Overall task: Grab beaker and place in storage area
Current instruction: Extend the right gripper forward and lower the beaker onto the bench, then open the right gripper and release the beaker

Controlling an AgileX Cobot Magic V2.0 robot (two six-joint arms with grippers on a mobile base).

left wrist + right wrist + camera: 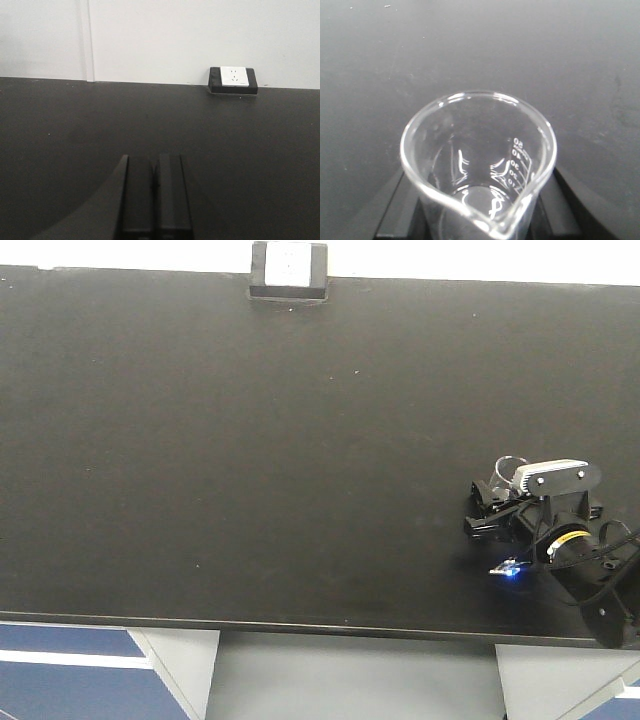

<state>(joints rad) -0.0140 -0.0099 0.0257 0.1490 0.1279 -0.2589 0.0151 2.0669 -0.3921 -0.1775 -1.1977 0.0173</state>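
Right wrist-mounted view shows the beaker [479, 167] sitting between the dark fingers [395, 212] of the right gripper [477, 220], which flank its lower wall on both sides, so the gripper looks clamped on the glass. Its rim is open toward the camera, pouring lip nearest the wrist, white graduations on the wall to the lens's right. From the exterior front view the same gripper [492, 512] hovers low over the storage area [250, 460], the beaker [505, 473] just ahead of its wrist camera; whether the base touches the benchtop I cannot tell.

The glass should be light, rigid, smooth and breakable, so I would judge a moderate squeeze on the straight lower wall safest, never on the thin lip.

The left gripper [154, 200] has its two fingers pressed together, gripping nothing, with the socket box [233, 80] far ahead and slightly right.

Count: one beaker, one socket box, two grippers.
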